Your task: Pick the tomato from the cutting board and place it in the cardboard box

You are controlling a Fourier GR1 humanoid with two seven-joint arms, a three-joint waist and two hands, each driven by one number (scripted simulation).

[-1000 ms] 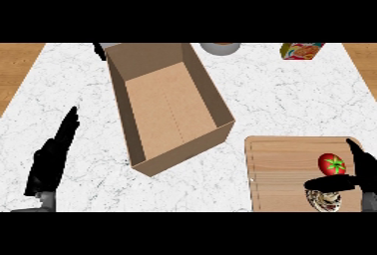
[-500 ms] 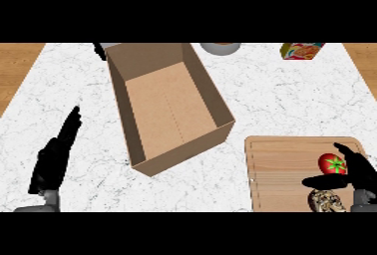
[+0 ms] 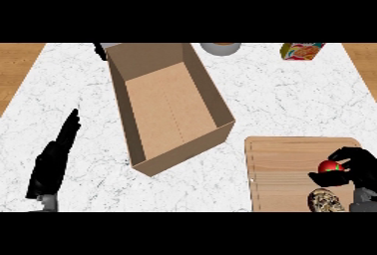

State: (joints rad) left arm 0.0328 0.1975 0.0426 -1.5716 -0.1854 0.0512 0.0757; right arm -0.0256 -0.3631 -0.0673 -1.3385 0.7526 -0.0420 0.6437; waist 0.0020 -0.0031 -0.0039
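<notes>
A red tomato (image 3: pixel 327 166) with a green top lies on the wooden cutting board (image 3: pixel 283 169) at the lower right. My right hand (image 3: pixel 355 167) curls round the tomato, with fingers over its top and the thumb under its left side, hiding most of it. The open cardboard box (image 3: pixel 165 107) stands empty in the middle of the counter, to the upper left of the board. At the lower left my left hand (image 3: pixel 52 162) rests open, fingers straight and pointing away from me.
A grey bowl (image 3: pixel 220 48) sits at the counter's far edge beyond the box, and a colourful packet (image 3: pixel 301 51) lies to its right. A dark object (image 3: pixel 99 49) pokes out by the box's far left corner. Wooden floor shows past both counter ends.
My right hand has moved left and down over the tomato and closed its fingers round it. The left hand has barely shifted.
</notes>
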